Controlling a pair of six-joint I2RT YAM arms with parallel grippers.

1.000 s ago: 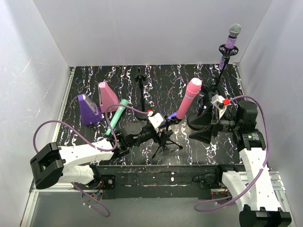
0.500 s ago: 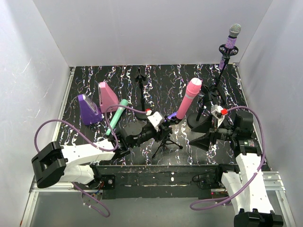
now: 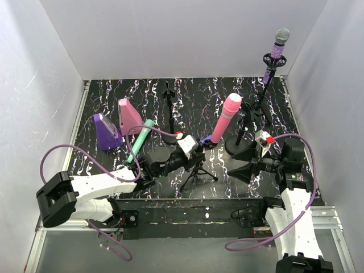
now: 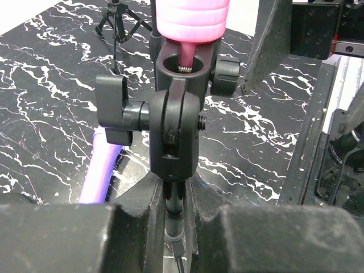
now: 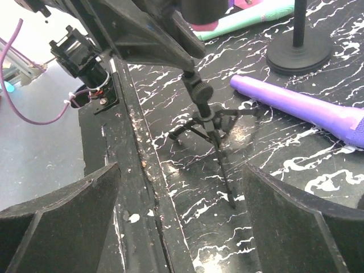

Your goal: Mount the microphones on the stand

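A pink microphone [image 3: 226,118] stands tilted in the clip [image 4: 176,131] of a small black tripod stand [image 3: 199,169] mid-table. My left gripper [image 3: 195,153] is shut on that stand's thin pole [image 4: 173,211] just under the clip, seen close in the left wrist view [image 4: 173,199]. A plain purple microphone [image 5: 296,105] lies flat behind the tripod. The mint green microphone [image 3: 140,139] lies to the left. A glittery purple microphone [image 3: 278,48] sits on the tall stand [image 3: 266,77] at the back right. My right gripper [image 3: 240,165] hangs open right of the tripod, holding nothing [image 5: 182,227].
Pink [image 3: 129,116] and purple [image 3: 106,131] wedge-shaped boxes stand at the left. A thin bare stand [image 3: 169,96] rises at the back centre, and a round-based stand [image 3: 242,145] sits just beyond my right gripper. White walls close in three sides.
My left gripper has closed on the tripod stand's pole. My right gripper has moved lower, staying open.
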